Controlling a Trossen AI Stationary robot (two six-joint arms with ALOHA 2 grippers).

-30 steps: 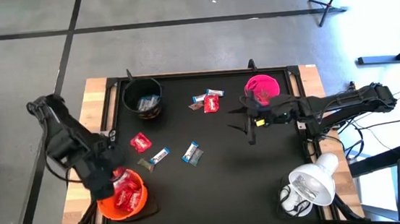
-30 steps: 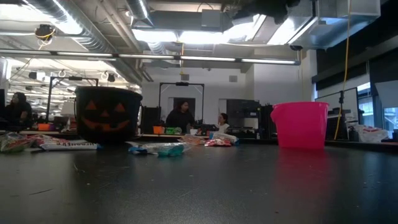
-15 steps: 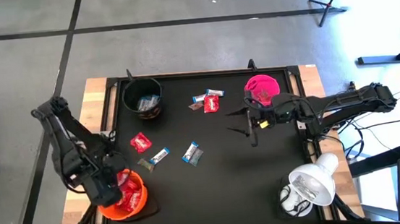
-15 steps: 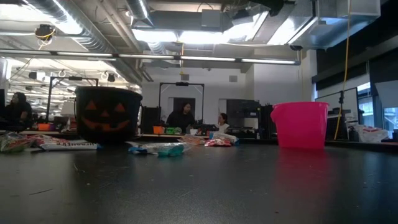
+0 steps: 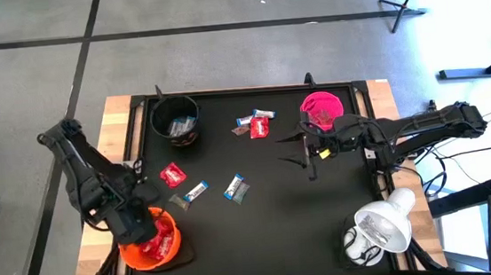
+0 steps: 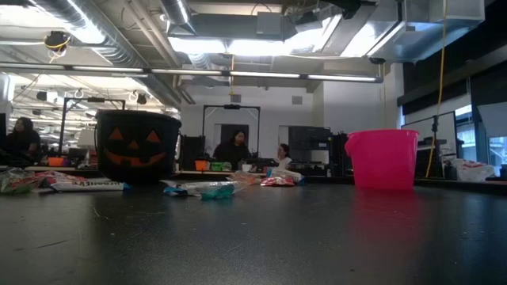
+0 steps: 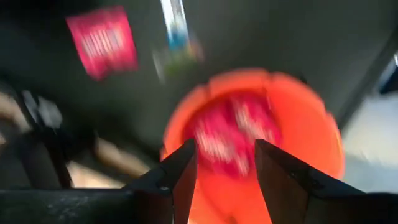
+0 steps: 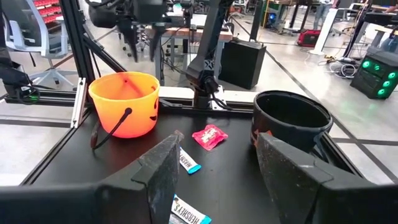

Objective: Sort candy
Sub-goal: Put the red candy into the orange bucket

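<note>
Candy: small wrapped sweets lie loose on the black surface (image 5: 325, 228), with more inside two of the bowls.
Loose red sweet (image 5: 172, 174): at about 9 o'clock from the surface's middle, near the left hand.
Blue-and-white sweets: one (image 5: 196, 192) and another (image 5: 235, 187) lie side by side, apart, at about 9 o'clock from the middle.
Far cluster (image 5: 256, 124): red and blue-and-white pieces bunched together at about 12 o'clock, between the black bowl and the pink bowl.
Orange bowl (image 5: 150, 242): at the 8 o'clock corner, holding a heap of red sweets (image 7: 233, 134).
Black bowl (image 5: 175, 120): at the 10 o'clock corner, pumpkin face on its side, blue-and-white wrappers inside.
Pink bowl (image 5: 321, 109): at about 2 o'clock, just beside the right hand.
Left hand (image 7: 222, 158): hangs above the orange bowl's rim on the side away from the surface's middle; fingers (image 7: 180, 171) parted, nothing between them.
Right hand (image 8: 210, 163): waits over the surface at about 3 o'clock, by the pink bowl, fingers spread wide and empty, pointing across toward the orange and black bowls.
White lamp (image 5: 381, 224): at the 4 o'clock corner.
Room behind: people (image 6: 232, 149) sit at desks far beyond the surface.
</note>
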